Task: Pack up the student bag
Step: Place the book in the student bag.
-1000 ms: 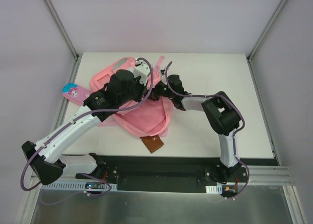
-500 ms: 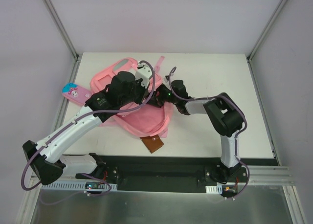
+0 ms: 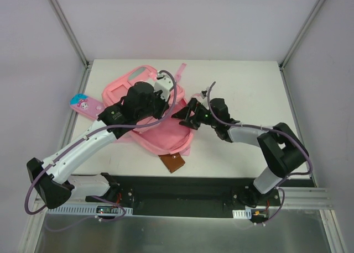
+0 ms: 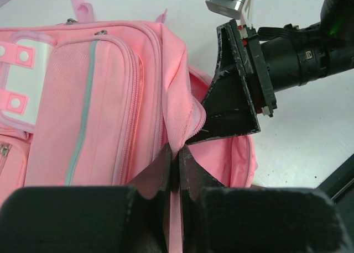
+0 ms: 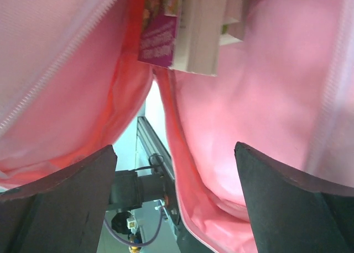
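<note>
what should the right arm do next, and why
Probably draw the right gripper back out of the bag: its jaws stand open and empty, books lie inside, and the left gripper pinches the rim open.

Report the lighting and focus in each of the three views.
Top view: even light, sharp, faint shadows. Left wrist: bag sharp, the left gripper close and blurred. Right wrist: light glows pink through the bag, the right gripper a dark silhouette.

Left hand (image 4: 176, 153) up close, fingers pinched tight on the zippered rim of the student bag (image 4: 105, 98), lifting the fabric. Right hand (image 4: 235, 98) just beyond, one dark triangular finger at the open mouth. White table (image 4: 310, 126) on the right.
</note>
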